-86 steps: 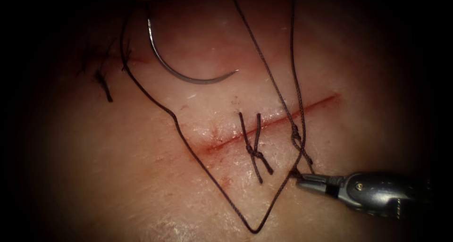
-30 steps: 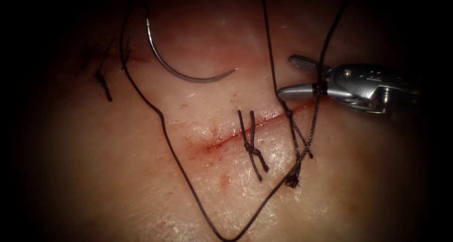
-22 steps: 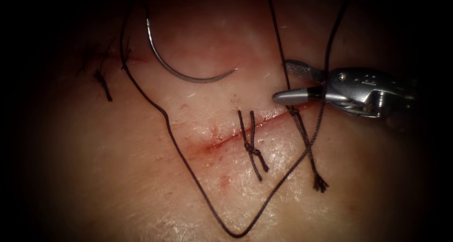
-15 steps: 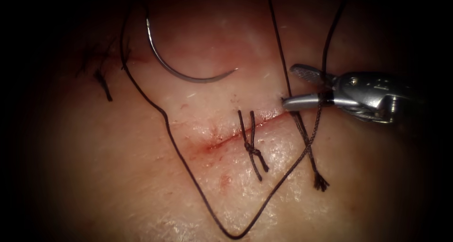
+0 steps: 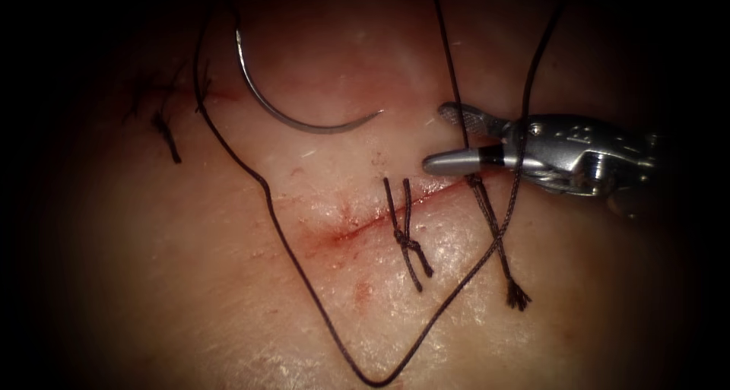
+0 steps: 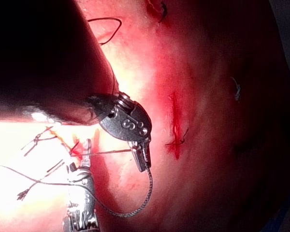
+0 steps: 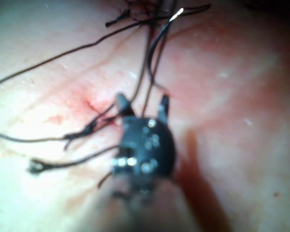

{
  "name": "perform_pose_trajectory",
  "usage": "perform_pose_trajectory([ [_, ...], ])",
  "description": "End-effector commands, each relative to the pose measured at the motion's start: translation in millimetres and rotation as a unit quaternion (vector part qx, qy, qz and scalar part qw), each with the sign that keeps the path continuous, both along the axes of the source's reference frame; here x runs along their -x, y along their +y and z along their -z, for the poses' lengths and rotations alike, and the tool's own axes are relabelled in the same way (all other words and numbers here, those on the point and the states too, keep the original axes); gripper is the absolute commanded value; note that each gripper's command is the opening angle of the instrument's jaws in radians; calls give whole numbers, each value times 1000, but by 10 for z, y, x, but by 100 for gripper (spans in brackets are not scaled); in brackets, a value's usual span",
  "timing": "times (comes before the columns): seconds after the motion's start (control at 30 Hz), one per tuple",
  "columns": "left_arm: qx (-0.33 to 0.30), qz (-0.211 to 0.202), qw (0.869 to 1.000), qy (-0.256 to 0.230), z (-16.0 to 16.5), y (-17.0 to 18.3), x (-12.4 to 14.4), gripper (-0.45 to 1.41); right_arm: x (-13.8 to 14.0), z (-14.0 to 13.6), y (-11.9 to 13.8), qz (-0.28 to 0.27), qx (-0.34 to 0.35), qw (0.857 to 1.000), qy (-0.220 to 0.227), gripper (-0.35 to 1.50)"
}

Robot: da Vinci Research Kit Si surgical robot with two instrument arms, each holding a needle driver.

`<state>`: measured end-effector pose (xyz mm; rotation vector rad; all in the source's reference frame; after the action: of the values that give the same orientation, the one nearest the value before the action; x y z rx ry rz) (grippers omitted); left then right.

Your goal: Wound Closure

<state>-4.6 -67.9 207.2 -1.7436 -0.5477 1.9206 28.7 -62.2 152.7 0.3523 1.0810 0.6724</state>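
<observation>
R arm's silver needle driver (image 5: 449,139): jaws apart, straddling a taut strand of dark braided thread (image 5: 456,93) that rises out of frame; nothing clamped. Lower jaw lies just above the R end of the thin red cut (image 5: 365,224) in the pale pink pork-belly tissue (image 5: 228,283). Same tool in R wrist view (image 7: 142,108): jaws spread, strand running between them.

L arm's silver needle driver (image 6: 141,155), L wrist view: grips a thread strand; can't tell more of its jaw gap.

Thin curved steel needle (image 5: 293,116): lies free on the tissue, upper L of the cut, not in the tissue, held by neither tool.

Knotted stitch w/ two short tails (image 5: 407,242) crosses the cut at mid-length. Second stitch under the R tool's jaws; its frayed tail end (image 5: 518,295) rests on the tissue below the cut. Long thread slack forms a V (image 5: 372,378) across the lower tissue. Red fluid (image 5: 334,238) smears the cut's L part. Surroundings dark
</observation>
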Motion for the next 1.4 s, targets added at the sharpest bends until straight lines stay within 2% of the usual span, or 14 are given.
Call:
perform_pose_trajectory([
  [0.03, -1, 0, 1000, -1, -6, -5, 5, -45, -18, -7, -4, -1, -1, 1000, 5, 128],
  [0.4, 1, -1, 1000, -1, 2, -8, 7, -45, -40, -17, -1, -5, -1, 1000, 3, 128],
  [0.43, 1, 0, 1000, 0, 2, -8, 7, -45, -40, -17, -1, -5, -4, 1000, 6, 119],
  [0.47, 0, 0, 1000, 0, 2, -8, 7, -45, -40, -16, -3, 3, -12, 1000, 13, 99],
  [0.57, 0, 0, 1000, 0, 2, -8, 7, -45, -39, -15, -5, 29, -19, 999, 33, -35],
  [1.0, 0, -8, 1000, -6, 6, -12, -7, -45, -28, -9, -3, 22, -15, 999, 29, -35],
  [1.07, 0, -10, 1000, -2, 8, -17, -21, -45, -22, -3, -2, 11, -15, 1000, 24, 52],
  [1.1, 4, -11, 1000, 2, 10, -21, -34, -45, -16, 0, -2, -5, -2, 1000, 14, 118],
  [1.13, 4, -13, 1000, 6, 12, -25, -46, -45, -10, 3, -1, -13, 3, 1000, 9, 133],
  [1.17, 4, -13, 1000, 11, 14, -29, -59, -45, -3, 6, -1, -15, 5, 1000, 7, 138],
  [1.2, 8, -16, 1000, 22, 20, -38, -92, -45, 15, 12, -2, -17, 4, 1000, 8, 138],
  [1.23, 8, -16, 1000, 22, 20, -38, -92, -45, 15, 12, -2, -17, 4, 1000, 8, 138],
  [1.33, 13, -22, 999, 44, 32, -54, -156, -45, 48, 19, -6, -25, 6, 1000, 5, 141],
  [1.4, 12, -20, 998, 50, 36, -57, -175, -45, 57, 21, -8, -26, 6, 1000, 5, 141],
])
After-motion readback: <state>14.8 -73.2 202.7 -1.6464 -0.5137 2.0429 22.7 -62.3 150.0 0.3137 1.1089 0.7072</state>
